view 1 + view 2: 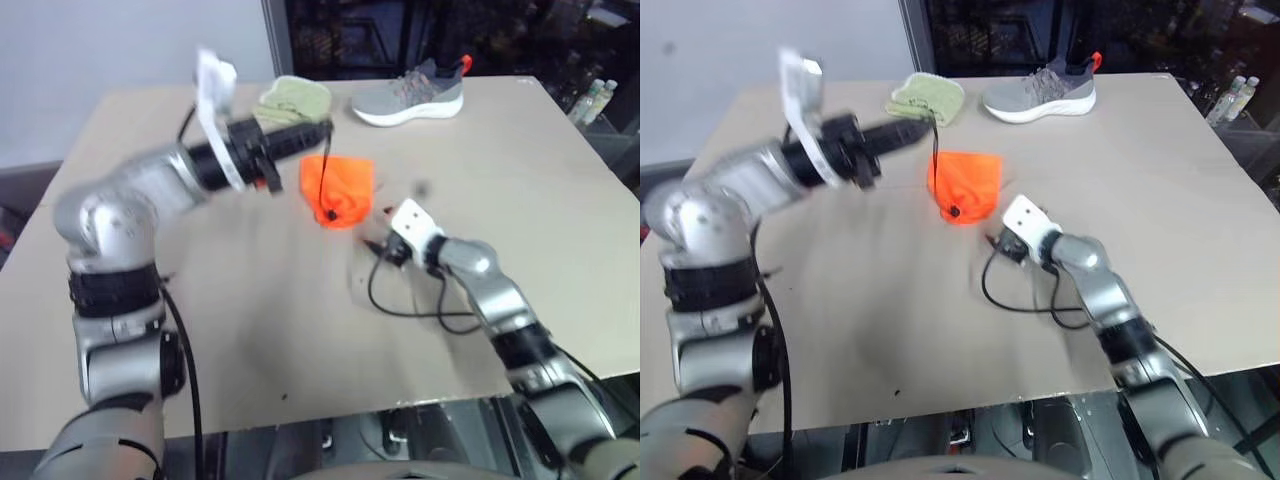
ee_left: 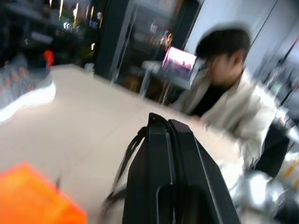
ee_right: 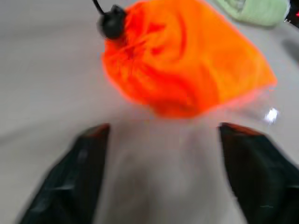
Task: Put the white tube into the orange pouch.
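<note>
On the tan table [image 1: 250,330], near its middle, lies the orange pouch [image 1: 338,188], bunched and gathered at its neck, where a small dark cord stopper [image 3: 112,22] sits and a thin dark drawstring [image 1: 936,140] runs up from it toward the left tool [image 1: 312,135]. That left tool hangs above the table just beside the pouch's far left corner, pointing level across the table; in the left wrist view its two black fingers [image 2: 161,163] lie pressed together, with the thin cord hanging beside them, though I cannot tell whether the cord is pinched between them. The right tool [image 3: 161,154] sits low over the table on the near right side of the pouch, aimed at it; its black fingers [image 3: 70,182] stand spread wide with bare table between them, holding nothing and apart from the pouch. The white tube cannot be made out. Beyond the pouch, at the table's far edge, lie a folded light green cloth [image 1: 293,100] and a grey sneaker [image 1: 410,95]. A person in a pale jacket [image 2: 229,112] is beyond the table in the left wrist view.
</note>
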